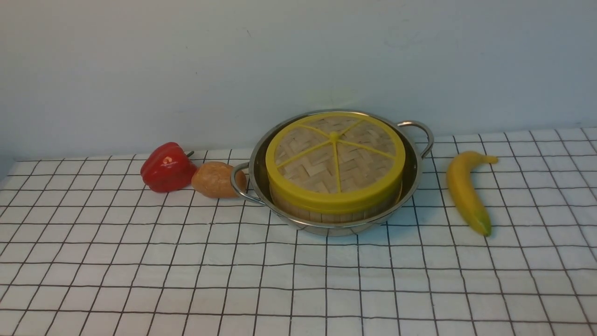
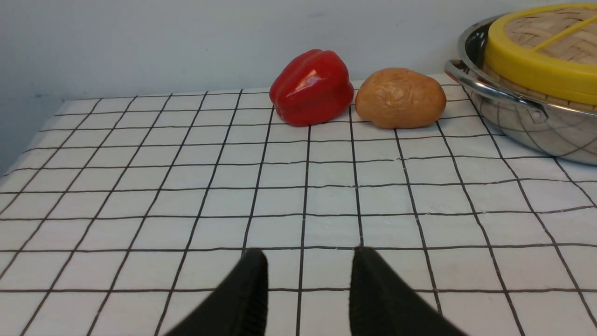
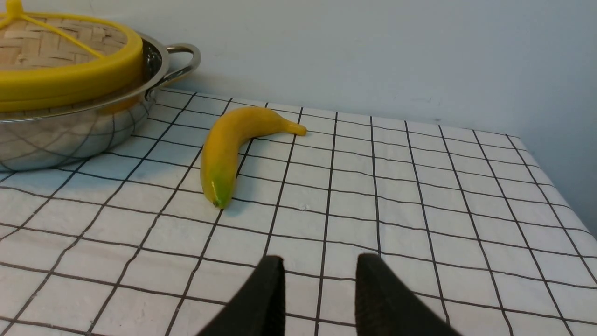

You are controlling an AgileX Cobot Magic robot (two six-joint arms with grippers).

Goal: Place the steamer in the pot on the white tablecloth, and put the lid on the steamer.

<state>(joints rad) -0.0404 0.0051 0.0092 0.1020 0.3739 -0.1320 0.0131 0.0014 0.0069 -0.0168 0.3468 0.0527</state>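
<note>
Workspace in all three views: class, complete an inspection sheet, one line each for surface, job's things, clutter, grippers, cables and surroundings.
Surface: white tablecloth with a black grid, lying flat.
Job's things: pot stands on the cloth; steamer sits inside it; lid rests on the steamer.
Clutter: red pepper and brown potato on the pot's left, the potato close to its handle; banana on its right, apart from it.
Grippers: left gripper and right gripper both open, holding nothing, above bare cloth.
Cables: nothing seen.
Surroundings: plain pale wall behind.
</note>
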